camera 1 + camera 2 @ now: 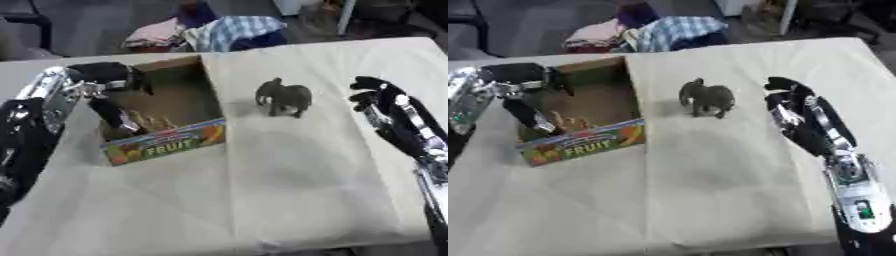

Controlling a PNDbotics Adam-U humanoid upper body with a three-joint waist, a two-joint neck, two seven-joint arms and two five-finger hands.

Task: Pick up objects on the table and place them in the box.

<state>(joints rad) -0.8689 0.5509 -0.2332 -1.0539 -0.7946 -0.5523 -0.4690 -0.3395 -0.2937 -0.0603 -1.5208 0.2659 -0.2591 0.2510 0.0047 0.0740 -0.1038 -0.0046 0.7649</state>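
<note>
A grey toy elephant [284, 98] stands upright on the cloth-covered table, just right of the cardboard box [206, 85]. The box has a "FRUIT" label on its front and some tan things lie on its floor. My left hand [112, 102] hangs over the box's left side with fingers reaching nearly sideways over it, straight and holding nothing. My right hand [378, 97] is at the right, a short way from the elephant, fingers relaxed and open, touching nothing.
The table [289, 190] is covered with a pale cloth that has creases. Behind its far edge lies a pile of clothes [210, 31] on the floor. The table's right and near edges show.
</note>
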